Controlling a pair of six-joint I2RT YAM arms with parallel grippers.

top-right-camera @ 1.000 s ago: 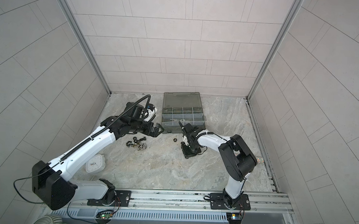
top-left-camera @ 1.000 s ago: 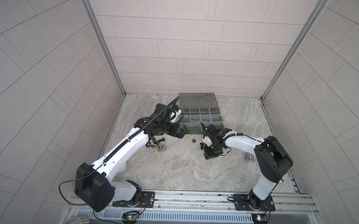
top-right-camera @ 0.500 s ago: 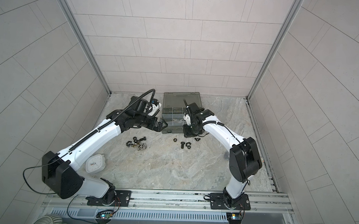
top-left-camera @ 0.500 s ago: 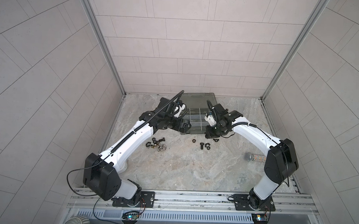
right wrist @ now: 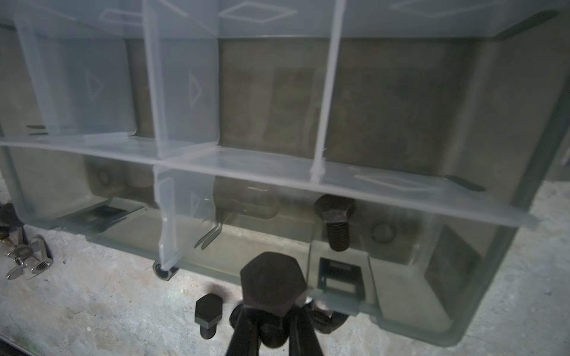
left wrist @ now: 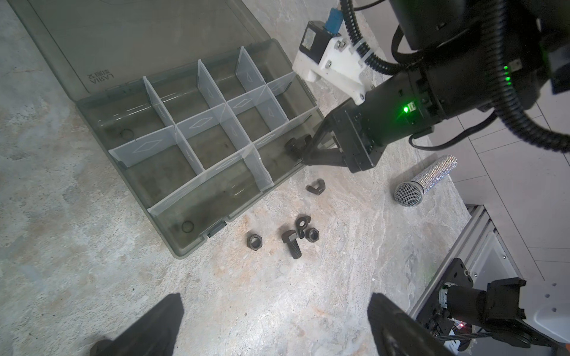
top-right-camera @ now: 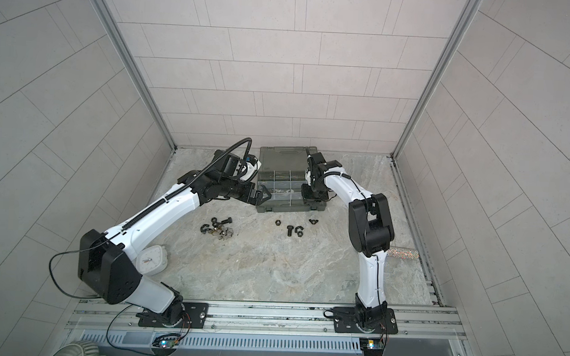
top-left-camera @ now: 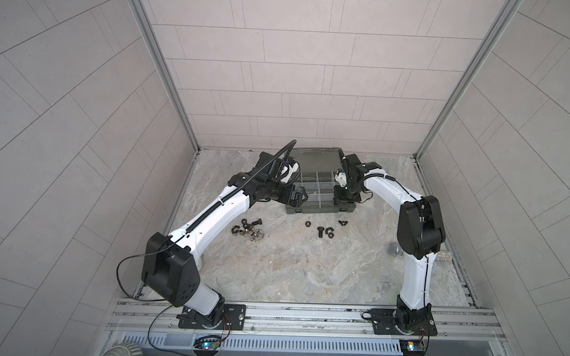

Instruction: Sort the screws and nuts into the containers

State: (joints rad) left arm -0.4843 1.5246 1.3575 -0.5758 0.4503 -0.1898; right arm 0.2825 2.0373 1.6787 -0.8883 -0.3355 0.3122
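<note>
My right fingers (left wrist: 308,152) pinch bolt (right wrist: 273,283) over case's (left wrist: 197,243) 4 o'clock bin (left wrist: 277,157), to join screw (right wrist: 334,222) there; left fingers (left wrist: 157,323) wide, idle.

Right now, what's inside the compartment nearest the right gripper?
One screw lies in that compartment. The right gripper and its held screw cover part of its near edge; anything there is hidden.

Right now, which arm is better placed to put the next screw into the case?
Right. The right gripper is shut on a screw above the case compartment where another screw lies. The left gripper hangs open and empty beside the case.
</note>
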